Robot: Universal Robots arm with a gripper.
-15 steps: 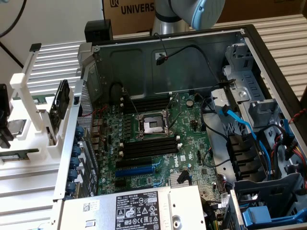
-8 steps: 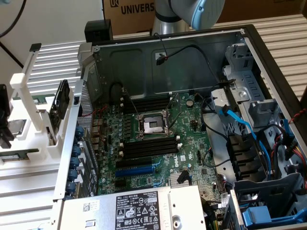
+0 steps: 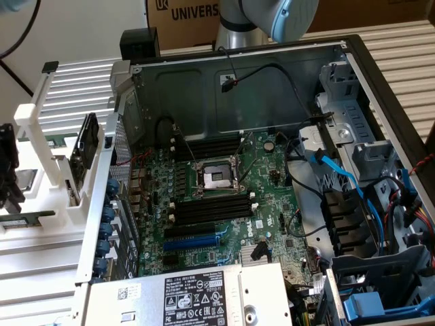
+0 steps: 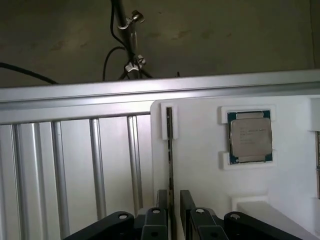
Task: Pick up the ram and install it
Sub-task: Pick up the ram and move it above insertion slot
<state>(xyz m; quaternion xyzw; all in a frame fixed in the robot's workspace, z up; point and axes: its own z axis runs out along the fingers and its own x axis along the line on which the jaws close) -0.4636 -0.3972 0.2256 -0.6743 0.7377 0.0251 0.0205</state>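
Note:
In the wrist view the ram (image 4: 170, 150), a long thin dark stick, stands on its edge in a slot of the white holder (image 4: 200, 170). My gripper (image 4: 174, 194) is open and straddles the near end of the stick. One black finger (image 4: 161, 199) lies close against it and the other stands a little apart. In the exterior view the gripper (image 3: 8, 197) is a dark shape at the far left edge, over the white rack (image 3: 41, 136). The motherboard's black memory slots (image 3: 211, 207) lie bare inside the open computer case (image 3: 353, 75).
A processor chip (image 4: 250, 136) sits in a pocket of the holder beside the ram. Aluminium slats (image 4: 60, 170) and a rail (image 4: 150, 90) border the holder. A dark card (image 3: 87, 146) stands upright in the rack. In the case are a blue slot (image 3: 194, 234), the CPU socket (image 3: 214, 178) and cables (image 3: 340, 176).

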